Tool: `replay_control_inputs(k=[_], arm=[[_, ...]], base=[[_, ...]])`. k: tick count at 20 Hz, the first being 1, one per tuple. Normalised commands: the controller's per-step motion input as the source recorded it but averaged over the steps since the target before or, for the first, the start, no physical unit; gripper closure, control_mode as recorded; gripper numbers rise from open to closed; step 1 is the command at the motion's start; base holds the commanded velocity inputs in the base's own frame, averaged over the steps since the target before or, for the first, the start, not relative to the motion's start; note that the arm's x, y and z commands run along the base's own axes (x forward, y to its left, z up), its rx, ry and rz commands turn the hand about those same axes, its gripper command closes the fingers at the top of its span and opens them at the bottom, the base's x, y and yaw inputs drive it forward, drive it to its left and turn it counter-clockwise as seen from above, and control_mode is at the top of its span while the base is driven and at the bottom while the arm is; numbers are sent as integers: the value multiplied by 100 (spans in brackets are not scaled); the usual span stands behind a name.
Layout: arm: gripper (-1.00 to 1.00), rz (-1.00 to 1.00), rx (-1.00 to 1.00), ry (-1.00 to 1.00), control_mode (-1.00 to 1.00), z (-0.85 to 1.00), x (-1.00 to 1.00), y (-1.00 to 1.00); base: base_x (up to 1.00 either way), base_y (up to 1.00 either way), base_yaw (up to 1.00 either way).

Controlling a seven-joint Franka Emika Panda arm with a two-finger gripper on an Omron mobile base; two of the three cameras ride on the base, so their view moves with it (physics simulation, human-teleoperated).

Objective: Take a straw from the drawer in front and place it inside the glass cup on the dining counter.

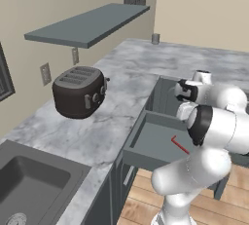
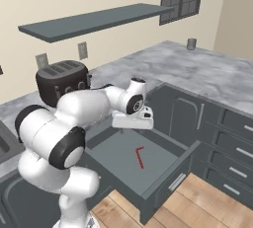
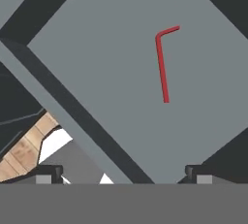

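Note:
The dark grey drawer (image 2: 114,159) stands pulled out below the counter. On its floor lies the straw (image 2: 140,157), a thin red stick with a short bend at one end, also seen from the left (image 1: 179,144). My gripper (image 2: 132,123) hangs above the drawer's back part, pointing down, apart from the straw. In the hand view the straw (image 3: 162,68) lies ahead on the drawer floor (image 3: 97,63), and my gripper (image 3: 123,173) is open with nothing between its tips. The small glass cup (image 1: 155,38) stands upright far back on the marble dining counter (image 1: 194,58).
A dark toaster (image 1: 80,91) sits on the counter left of the drawer. A sink (image 1: 29,185) is at the near left and a grey wall shelf (image 1: 87,24) hangs above. Cabinet fronts with silver handles (image 2: 232,143) flank the drawer on the right, over a wooden floor (image 2: 207,197).

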Motion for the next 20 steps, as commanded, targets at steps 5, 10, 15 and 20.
replay_control_inputs(k=[5, 10, 15, 20], arm=[[-100, -5, 0, -4, -100, -28, 41, 0], [-100, -9, 0, -4, -100, -37, 31, 0], [-100, -11, 0, -3, -100, -44, 32, 0], [-100, -11, -2, -1, -100, -47, 32, 0]], base=[[0, 0, 0], [0, 0, 0], [0, 0, 0], [0, 0, 0]])
